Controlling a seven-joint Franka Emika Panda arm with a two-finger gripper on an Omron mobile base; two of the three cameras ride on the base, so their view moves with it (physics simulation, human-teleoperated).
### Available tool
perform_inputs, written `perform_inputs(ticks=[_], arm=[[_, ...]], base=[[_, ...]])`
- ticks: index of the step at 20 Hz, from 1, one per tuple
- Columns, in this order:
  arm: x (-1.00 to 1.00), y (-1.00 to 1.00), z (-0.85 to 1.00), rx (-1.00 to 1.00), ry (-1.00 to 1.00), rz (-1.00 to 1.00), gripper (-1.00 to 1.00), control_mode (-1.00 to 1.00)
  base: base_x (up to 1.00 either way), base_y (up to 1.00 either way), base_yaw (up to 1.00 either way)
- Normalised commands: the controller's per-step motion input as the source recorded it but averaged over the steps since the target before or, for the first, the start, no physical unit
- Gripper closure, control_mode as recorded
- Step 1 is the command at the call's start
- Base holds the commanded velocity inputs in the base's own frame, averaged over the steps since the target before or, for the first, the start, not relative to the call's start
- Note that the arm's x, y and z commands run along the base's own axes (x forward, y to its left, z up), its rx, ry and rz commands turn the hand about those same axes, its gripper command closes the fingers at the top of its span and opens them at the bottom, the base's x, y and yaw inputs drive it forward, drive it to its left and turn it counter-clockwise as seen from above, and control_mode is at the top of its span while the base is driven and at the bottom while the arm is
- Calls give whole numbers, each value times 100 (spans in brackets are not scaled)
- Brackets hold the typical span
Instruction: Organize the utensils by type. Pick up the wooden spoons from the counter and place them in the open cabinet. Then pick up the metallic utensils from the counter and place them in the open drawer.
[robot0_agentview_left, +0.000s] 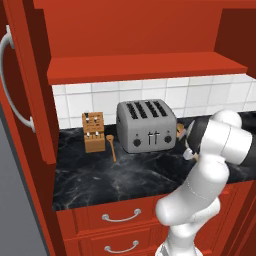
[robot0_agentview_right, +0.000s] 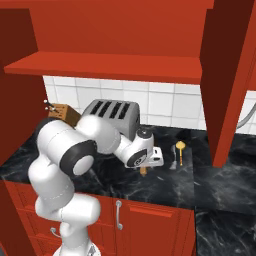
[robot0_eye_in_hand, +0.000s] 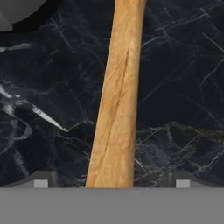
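1. Wooden spoon handle (robot0_eye_in_hand: 116, 100) lay flat on the black marble surface (robot0_eye_in_hand: 183, 87), running between the two finger tips.
2. Jaws stood wide open, straddling the handle and gripping nothing.
3. Second wooden spoon (robot0_agentview_left: 111, 146) lay between the knife block (robot0_agentview_left: 93, 131) and the four-slot toaster (robot0_agentview_left: 146, 125).
4. Gold-tinted utensil (robot0_agentview_right: 180, 150) lay right of the gripper (robot0_agentview_right: 150, 162).
5. No writing was legible.

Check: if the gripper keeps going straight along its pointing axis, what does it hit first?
Likely the wooden spoon handle: it runs between the open gripper's fingertips, lying on the black counter. How close it is can't be judged.
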Motion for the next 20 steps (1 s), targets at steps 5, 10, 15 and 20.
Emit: perform_inputs(ticks=[5, 10, 15, 20], arm=[[7, 0, -14, 0, 0, 0, 100, -100], [2, 0, -14, 0, 0, 0, 100, -100], [0, 0, -1, 0, 0, 0, 100, -100], [-11, -1, 11, 2, 0, 9, 100, -100]], base=[[0, 0, 0], [0, 0, 0], [0, 0, 0], [0, 0, 0]])
